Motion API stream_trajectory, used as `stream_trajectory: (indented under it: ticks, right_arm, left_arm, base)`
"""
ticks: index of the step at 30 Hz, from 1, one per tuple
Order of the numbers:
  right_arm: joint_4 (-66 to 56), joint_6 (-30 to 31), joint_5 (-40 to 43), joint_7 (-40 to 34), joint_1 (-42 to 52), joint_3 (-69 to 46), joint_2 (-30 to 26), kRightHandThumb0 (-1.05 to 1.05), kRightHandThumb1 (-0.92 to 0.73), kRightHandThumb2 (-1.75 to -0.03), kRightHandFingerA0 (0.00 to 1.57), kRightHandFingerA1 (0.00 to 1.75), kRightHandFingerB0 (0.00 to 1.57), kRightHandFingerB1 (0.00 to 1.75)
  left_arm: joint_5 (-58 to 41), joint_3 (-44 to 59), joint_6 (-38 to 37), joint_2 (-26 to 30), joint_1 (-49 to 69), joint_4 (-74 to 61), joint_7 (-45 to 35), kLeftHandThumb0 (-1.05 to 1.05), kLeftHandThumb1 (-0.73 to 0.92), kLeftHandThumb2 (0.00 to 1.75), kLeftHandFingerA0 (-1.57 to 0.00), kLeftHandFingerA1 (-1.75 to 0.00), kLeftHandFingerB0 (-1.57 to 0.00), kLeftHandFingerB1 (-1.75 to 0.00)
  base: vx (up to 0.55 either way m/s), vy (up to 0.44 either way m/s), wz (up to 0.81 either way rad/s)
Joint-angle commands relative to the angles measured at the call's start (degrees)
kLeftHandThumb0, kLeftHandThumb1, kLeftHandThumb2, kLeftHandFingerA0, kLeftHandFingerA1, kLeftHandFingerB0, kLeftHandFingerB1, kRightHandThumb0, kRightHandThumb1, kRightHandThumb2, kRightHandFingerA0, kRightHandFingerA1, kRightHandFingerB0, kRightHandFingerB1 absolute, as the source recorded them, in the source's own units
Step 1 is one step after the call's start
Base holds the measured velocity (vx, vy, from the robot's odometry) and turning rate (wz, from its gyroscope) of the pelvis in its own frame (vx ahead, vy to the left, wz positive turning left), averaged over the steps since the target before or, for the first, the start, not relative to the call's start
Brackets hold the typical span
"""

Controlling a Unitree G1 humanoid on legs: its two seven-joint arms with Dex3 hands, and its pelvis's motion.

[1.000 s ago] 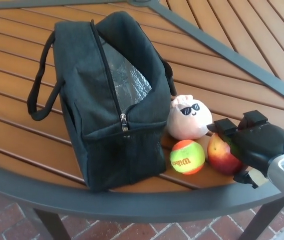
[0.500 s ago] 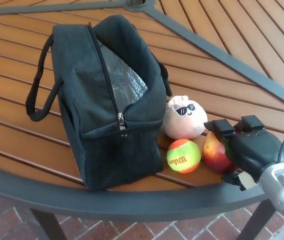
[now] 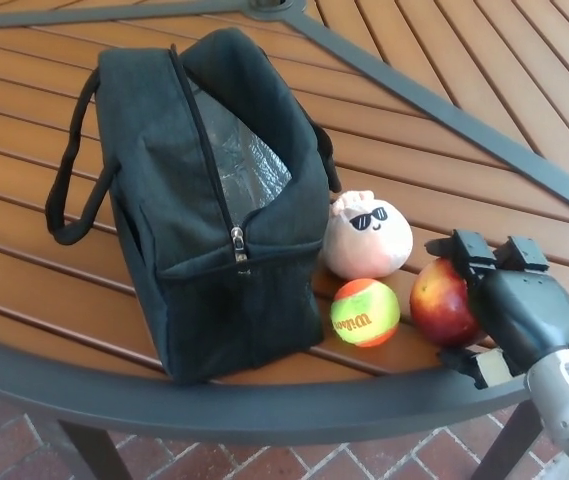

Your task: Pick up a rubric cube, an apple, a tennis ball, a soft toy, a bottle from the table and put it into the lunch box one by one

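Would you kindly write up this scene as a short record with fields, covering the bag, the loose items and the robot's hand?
surface: slatted wooden table with dark metal rim
lunch box: dark fabric bag, unzipped on top, silver lining showing
soft toy: pale, sunglasses face, right of bag
tennis ball: orange and green, in front of toy
apple: red, right of ball
right hand: against the apple's right side, fingers over its top; grip cannot be confirmed
left hand: not in view
cube, bottle: not visible

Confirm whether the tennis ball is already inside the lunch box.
No: the tennis ball sits on the table beside the lunch box, in front of the soft toy.
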Motion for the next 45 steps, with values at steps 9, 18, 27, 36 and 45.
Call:
stream_trajectory:
  ticks: [9, 18, 27, 36, 45]
  right_arm:
    - [0.23, 0.79, 9.16, 0.14, 7.02, -6.09, 4.07, -0.22, -0.69, -0.91, 0.88, 1.75, 0.69, 1.51]
    - [-2.14, -2.20, 13.96, -1.06, 9.38, -11.06, 7.37, -0.26, -0.69, -0.98, 0.87, 1.75, 0.67, 1.75]
    - [-1.06, -6.21, 17.68, -3.69, 10.01, -14.22, 10.12, -0.26, -0.62, -1.13, 0.87, 1.75, 0.70, 1.75]
    - [-0.84, -7.06, 25.73, -5.96, 9.70, -20.44, 17.57, -0.24, -0.46, -1.31, 0.89, 1.75, 0.77, 1.73]
    - [-2.81, -2.88, 41.65, -4.33, 7.91, -31.66, 27.35, -0.19, -0.43, -1.41, 1.05, 1.75, 0.85, 1.64]
  left_arm:
    - [-0.67, 1.10, -3.90, 0.28, 0.45, -0.47, 0.22, -0.15, 0.47, 1.10, -1.00, -1.30, -0.91, -1.14]
    - [-0.23, 0.52, -5.45, 0.55, 0.85, -0.06, 0.04, -0.15, 0.39, 1.22, -1.00, -1.36, -0.96, -1.17]
    - [0.77, -0.29, -5.06, 1.09, 0.59, 1.00, 1.32, -0.17, 0.43, 1.16, -0.97, -1.35, -0.92, -1.16]
    - [1.26, -1.00, -4.66, 1.22, 0.33, 1.25, 2.71, -0.16, 0.42, 1.18, -0.95, -1.32, -0.91, -1.13]
    - [1.53, -1.63, -5.92, 1.15, 0.75, 1.09, 3.76, -0.18, 0.43, 1.15, -0.95, -1.36, -0.91, -1.14]
  base:
    - [0.00, 0.000, 0.00]
    - [0.00, 0.000, 0.00]
    - [0.00, 0.000, 0.00]
    - [0.00, 0.000, 0.00]
    - [0.00, 0.000, 0.00]
